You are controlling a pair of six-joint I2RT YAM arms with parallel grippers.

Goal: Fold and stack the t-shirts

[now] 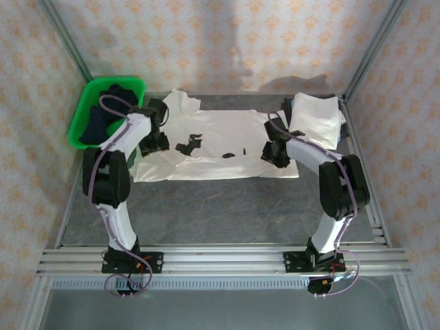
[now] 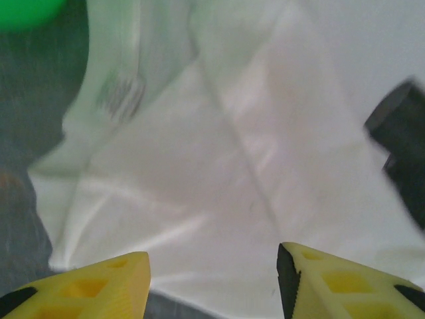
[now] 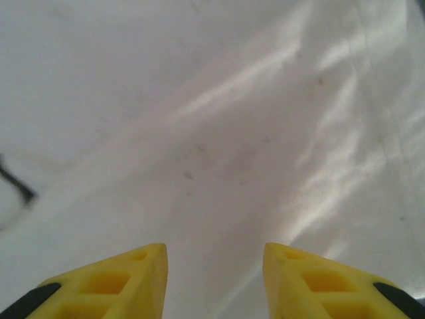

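Note:
A white t-shirt (image 1: 220, 148) with black print lies spread flat across the middle of the table. My left gripper (image 1: 155, 142) hovers over its left part, near the sleeve. In the left wrist view the shirt (image 2: 219, 153) lies under my left gripper (image 2: 212, 282), whose yellow fingers stand apart with nothing between them. My right gripper (image 1: 278, 150) is over the shirt's right part. In the right wrist view it (image 3: 214, 282) is open above smooth white cloth (image 3: 199, 119). A second t-shirt (image 1: 316, 118), folded, rests at the back right.
A green plastic basket (image 1: 88, 103) holding dark clothes stands at the back left, and its corner (image 2: 26, 10) shows in the left wrist view. Bare grey table (image 1: 220, 213) lies between the shirt and the arm bases. Metal frame rails border the table.

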